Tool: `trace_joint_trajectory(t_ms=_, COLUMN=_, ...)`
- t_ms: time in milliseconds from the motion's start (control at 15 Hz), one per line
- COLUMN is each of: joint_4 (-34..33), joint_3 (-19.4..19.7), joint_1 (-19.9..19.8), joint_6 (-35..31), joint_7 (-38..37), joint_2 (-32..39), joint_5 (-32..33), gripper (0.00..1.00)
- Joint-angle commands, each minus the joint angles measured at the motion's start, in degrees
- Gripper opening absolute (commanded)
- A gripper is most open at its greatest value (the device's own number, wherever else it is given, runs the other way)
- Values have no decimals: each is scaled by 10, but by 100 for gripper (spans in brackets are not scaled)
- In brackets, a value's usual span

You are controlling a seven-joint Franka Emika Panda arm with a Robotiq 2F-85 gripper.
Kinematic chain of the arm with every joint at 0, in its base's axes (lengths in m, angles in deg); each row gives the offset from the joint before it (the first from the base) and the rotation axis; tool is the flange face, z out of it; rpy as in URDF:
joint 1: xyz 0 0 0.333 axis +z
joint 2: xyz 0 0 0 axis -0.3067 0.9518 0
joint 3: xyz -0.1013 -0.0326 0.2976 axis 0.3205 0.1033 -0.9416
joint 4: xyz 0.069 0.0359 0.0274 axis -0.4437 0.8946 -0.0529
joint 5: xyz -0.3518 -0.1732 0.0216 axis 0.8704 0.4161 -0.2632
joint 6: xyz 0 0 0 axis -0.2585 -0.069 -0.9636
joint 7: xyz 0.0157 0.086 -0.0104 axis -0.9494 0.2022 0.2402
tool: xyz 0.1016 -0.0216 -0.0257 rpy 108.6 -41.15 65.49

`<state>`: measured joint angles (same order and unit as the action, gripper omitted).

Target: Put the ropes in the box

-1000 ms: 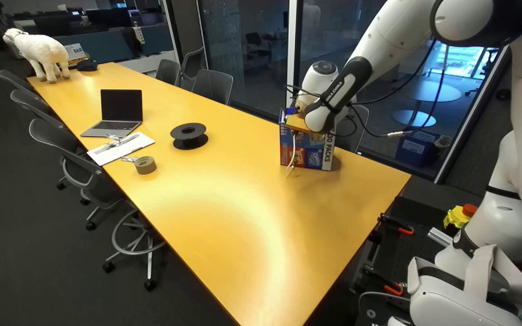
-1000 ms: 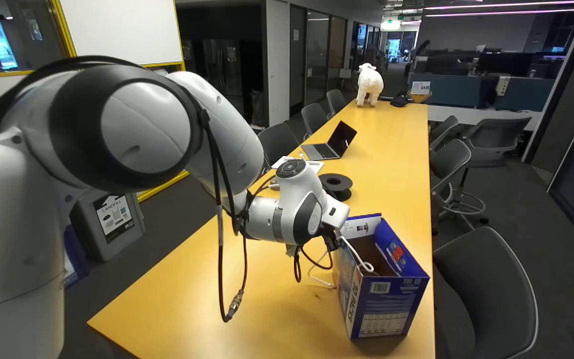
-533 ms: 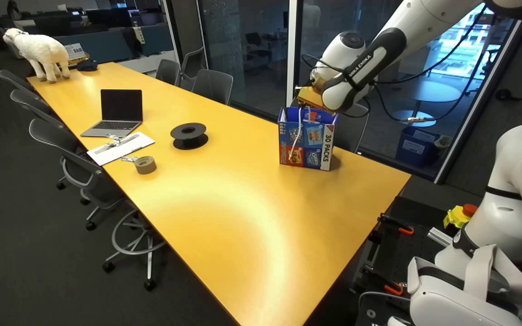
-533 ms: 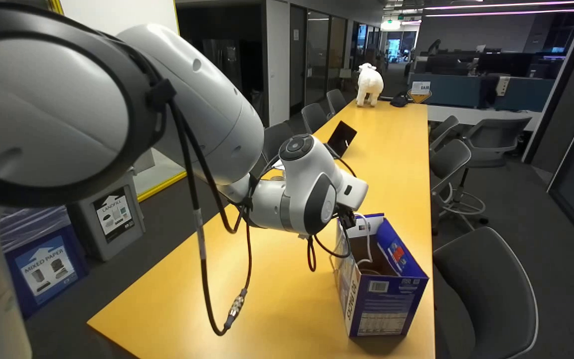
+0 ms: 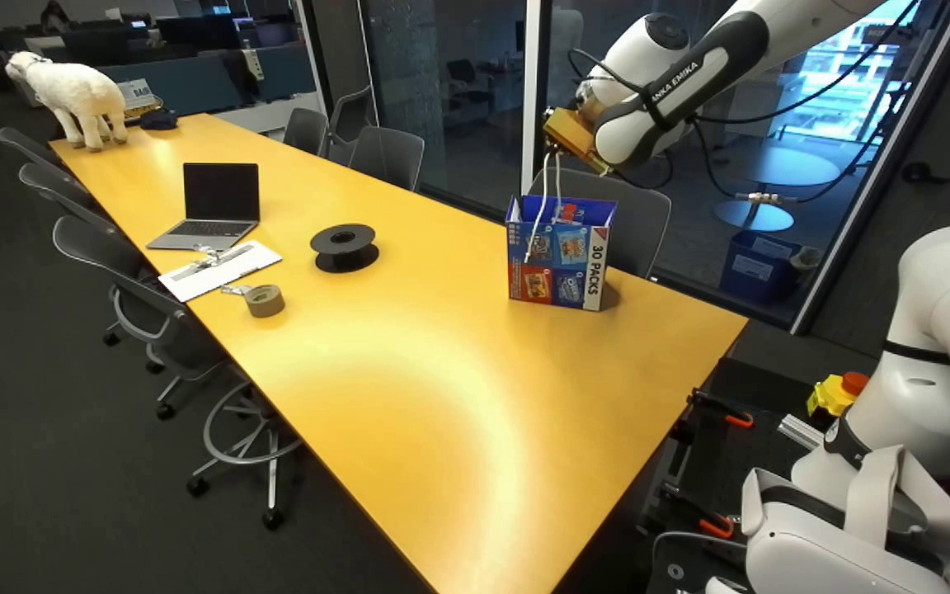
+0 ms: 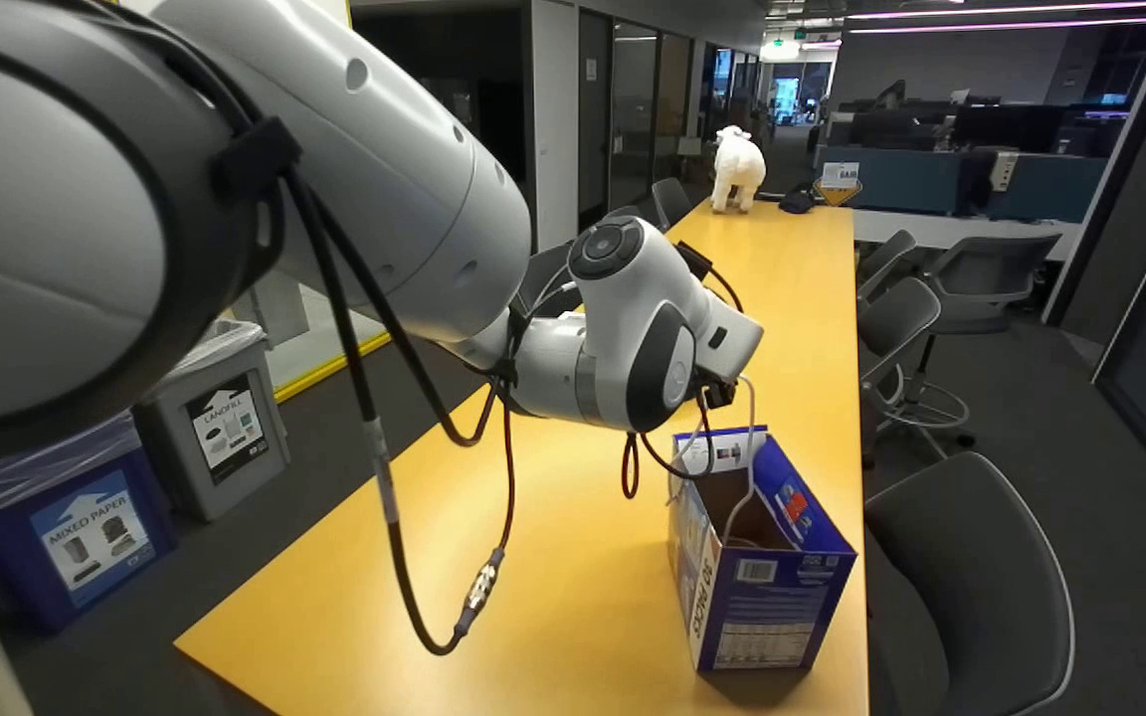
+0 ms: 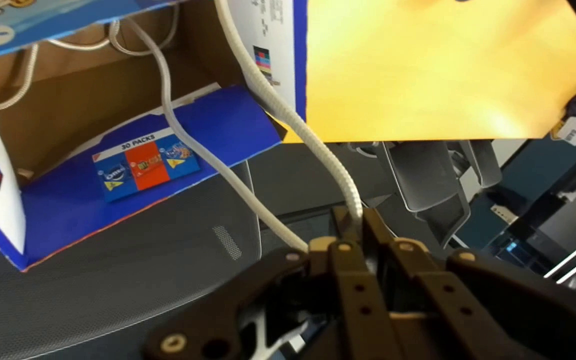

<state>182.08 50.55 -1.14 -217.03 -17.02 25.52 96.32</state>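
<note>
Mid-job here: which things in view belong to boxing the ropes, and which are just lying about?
For the job:
white rope, partly boxed
hand, holding it
blue box

Just lying about:
laptop
black spool
tape roll
flat white item
toy sheep

Gripper [image 5: 554, 150]: rises higher over the blue box [image 5: 574, 272] than in either earlier moment.
Rope end [image 5: 529, 252]: lifts from the box's foot to partway up its printed front.
Rope strand into the box [image 7: 168, 100]: longer run now shows above the rim.
Mixed-paper bin [image 6: 91, 542]: uncovered in an exterior view; a second ago, mostly hidden behind the arm [image 6: 384, 169].
</note>
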Motion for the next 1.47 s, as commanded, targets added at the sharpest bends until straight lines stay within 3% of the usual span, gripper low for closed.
trace_joint_trajectory(t_ms=0, joint_4=-40, joint_3=8, joint_1=14, joint_6=18, joint_7=-49, joint_2=-9, joint_5=-10, gripper=11)
trace_joint_trajectory(t_ms=733, joint_4=-134, joint_3=63, joint_1=29, joint_6=20, joint_7=-152, joint_2=18, joint_5=24, gripper=11)
trace_joint_trajectory(t_ms=1400, joint_4=-133, joint_3=83, joint_1=42, joint_6=51, joint_7=-152, joint_2=39, joint_5=54, gripper=11)
